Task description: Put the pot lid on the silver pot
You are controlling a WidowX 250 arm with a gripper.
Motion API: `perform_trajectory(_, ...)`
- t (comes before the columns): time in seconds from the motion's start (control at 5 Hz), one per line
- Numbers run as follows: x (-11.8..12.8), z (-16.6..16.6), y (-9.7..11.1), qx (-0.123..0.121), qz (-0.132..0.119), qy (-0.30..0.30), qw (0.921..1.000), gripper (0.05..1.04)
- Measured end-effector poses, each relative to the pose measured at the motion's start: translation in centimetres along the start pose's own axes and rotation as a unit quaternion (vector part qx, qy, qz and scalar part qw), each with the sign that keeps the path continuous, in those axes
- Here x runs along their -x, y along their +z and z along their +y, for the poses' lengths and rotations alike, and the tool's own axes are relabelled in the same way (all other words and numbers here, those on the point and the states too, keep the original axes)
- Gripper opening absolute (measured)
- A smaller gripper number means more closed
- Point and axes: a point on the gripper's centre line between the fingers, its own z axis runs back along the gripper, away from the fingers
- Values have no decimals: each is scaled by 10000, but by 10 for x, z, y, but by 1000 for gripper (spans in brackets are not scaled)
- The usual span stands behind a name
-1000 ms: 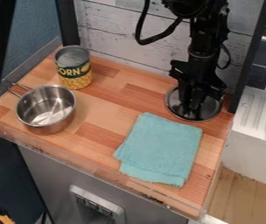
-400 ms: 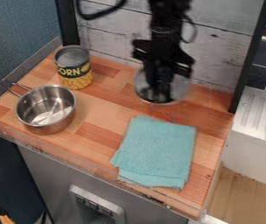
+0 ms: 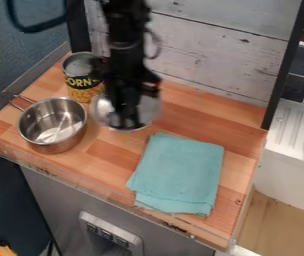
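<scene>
The black claw [image 3: 126,117] hangs straight down over the far left part of the wooden counter [image 3: 205,117], and it's closed on the lid [image 3: 146,110]. The knob is lost in the dark blur of the claw, so I can't make out just where it's pinched. The lid is round and silvery, its rim showing to either side of the claw. It's just to the right of the pot [image 3: 51,122] and near the can [image 3: 82,82], and it isn't over the pot's mouth. How high it is above the wood, I can't tell.

The silver pot sits upright at the left, open, with its shiny inside in plain sight. Its wire handle [image 3: 22,102] points to the far left. The can of corn stands upright behind the pot, a little to its right, with the arm passing in front of its right edge.

Nearer the front, right of the middle, a teal cloth [image 3: 178,172] lies folded flat, apart from the pot. A see-through strip [image 3: 201,232] edges the near side of the counter, and pale wood boards [image 3: 215,60] rise at the far side, with a black post [image 3: 288,65] at their right. Beyond that, on the right, is a ridged white drainer [image 3: 298,132].
</scene>
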Motion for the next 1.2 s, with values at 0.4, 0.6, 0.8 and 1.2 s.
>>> perform_trajectory(0.4,21,63,-10,-392,144,600,9973,285)
perform_trajectory(0.6,31,85,-14,-570,223,807,9949,285)
perform_trajectory(0.8,35,89,-15,-566,259,823,9947,285)
perform_trajectory(1.2,54,96,-16,-548,379,932,9934,285)
